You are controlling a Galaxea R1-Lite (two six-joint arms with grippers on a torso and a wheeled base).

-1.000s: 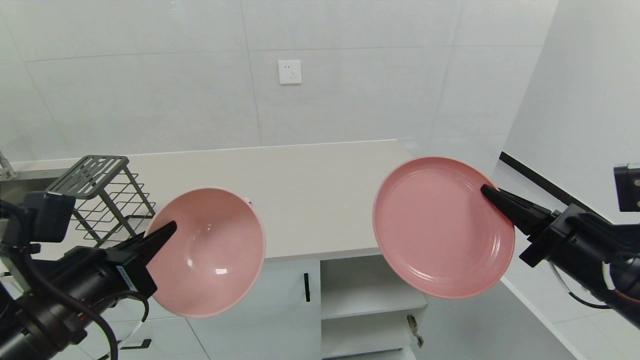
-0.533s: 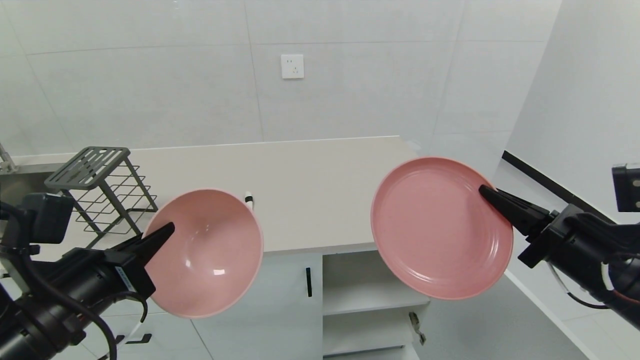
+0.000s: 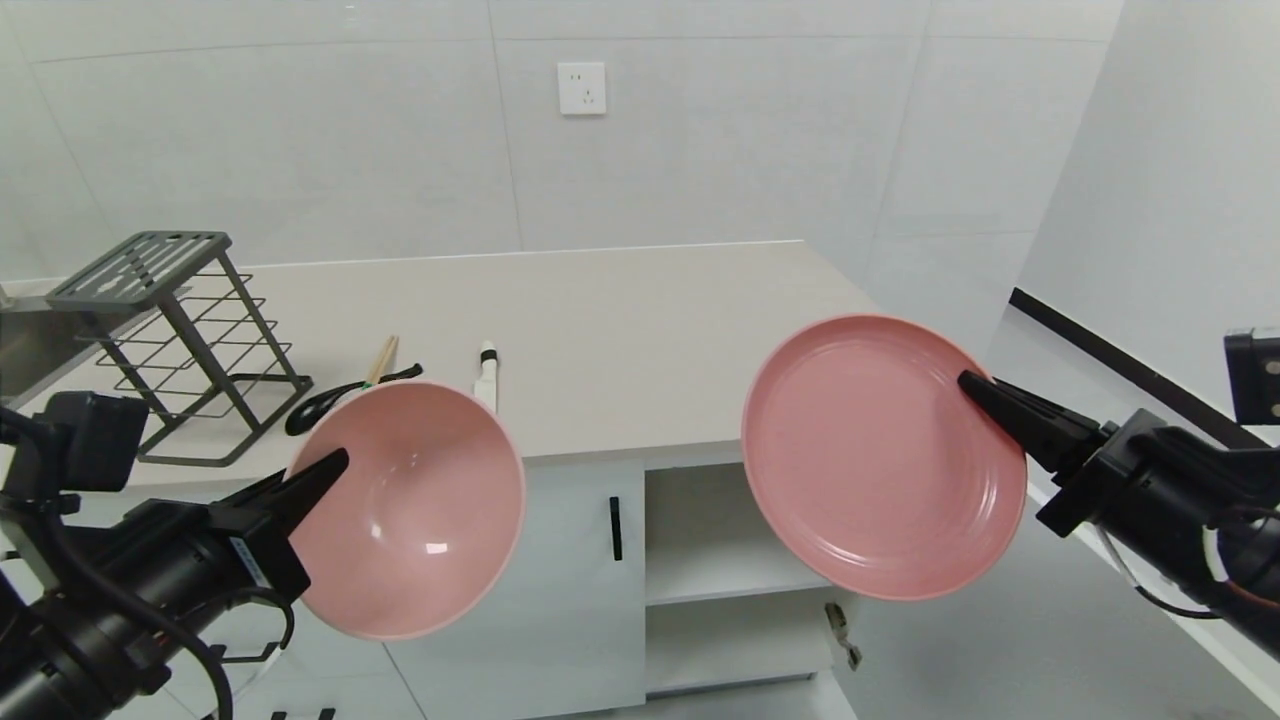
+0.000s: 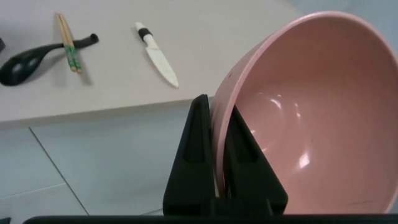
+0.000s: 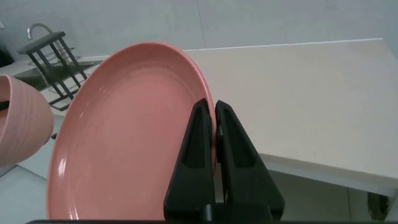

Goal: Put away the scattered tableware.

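Transport step: left pincer (image 3: 335, 465) clamps the bowl (image 3: 420, 510) by its rim, right pincer (image 3: 970, 382) the plate (image 3: 870, 455), both aloft before the table (image 3: 640, 340). Likely next: stowing on the shelf (image 3: 700, 582) beneath it.

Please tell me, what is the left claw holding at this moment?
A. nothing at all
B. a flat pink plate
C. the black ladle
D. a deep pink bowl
D: the left claw is shut on the rim of the pink bowl, one finger inside and one outside; the pink plate is in the right claw.
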